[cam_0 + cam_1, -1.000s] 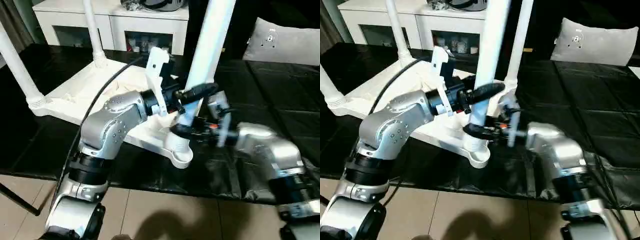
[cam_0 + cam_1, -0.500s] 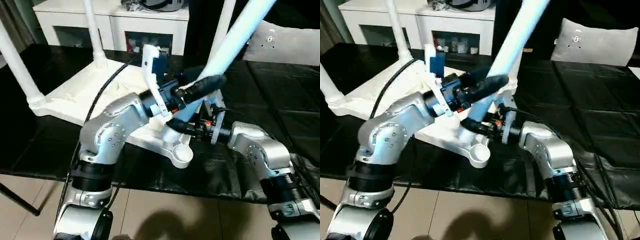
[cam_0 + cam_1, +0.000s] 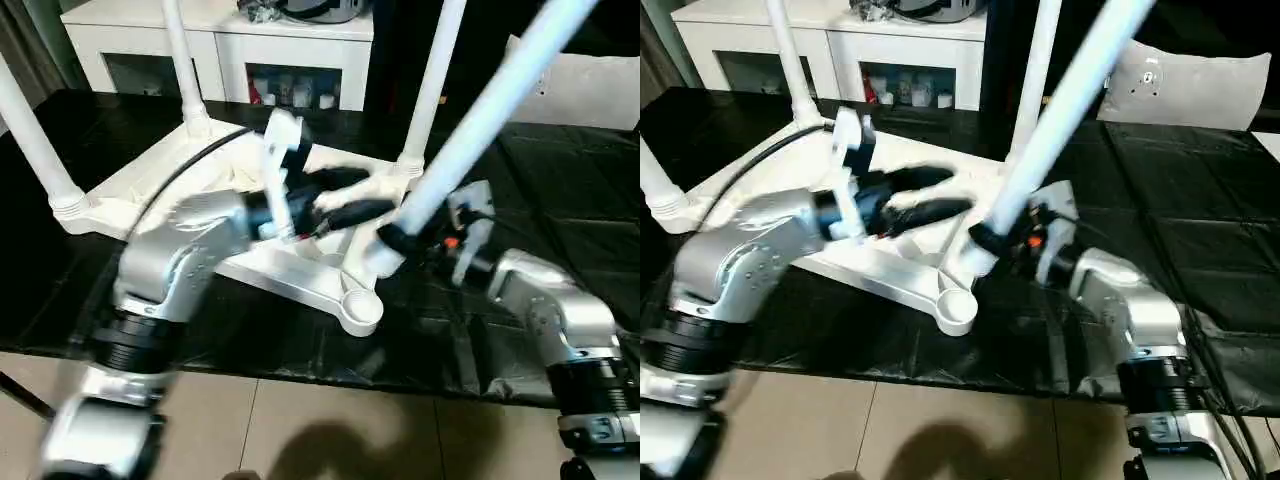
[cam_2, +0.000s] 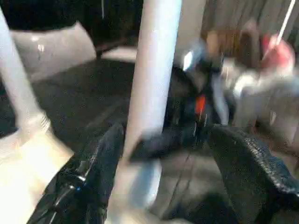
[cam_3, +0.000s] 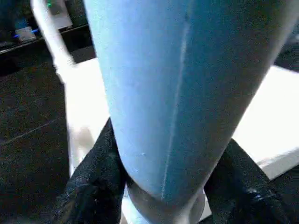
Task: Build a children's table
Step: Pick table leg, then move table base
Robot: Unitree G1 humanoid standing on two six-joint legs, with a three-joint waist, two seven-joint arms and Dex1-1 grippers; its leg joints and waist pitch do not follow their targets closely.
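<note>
Right gripper (image 3: 395, 240) clamped on tilted long white tapered tube leg (image 3: 480, 120), leaning toward 1 o'clock; left gripper (image 3: 345, 200) jaws apart over white ribbed plastic tabletop (image 3: 250, 265), its empty round corner socket (image 3: 358, 308) at 6 o'clock.

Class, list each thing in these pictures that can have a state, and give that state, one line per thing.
Tabletop: upside down, underside up.
Three legs: standing in corner sockets.
Fourth leg: tilted, not seated.
Near corner socket: empty.
Right gripper: shut on fourth leg.
Left gripper: open, holding nothing.

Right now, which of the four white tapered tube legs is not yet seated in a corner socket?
The white tapered tube leg leaning steeply, clamped by the right gripper. The other three stand upright in the white ribbed plastic tabletop.
</note>
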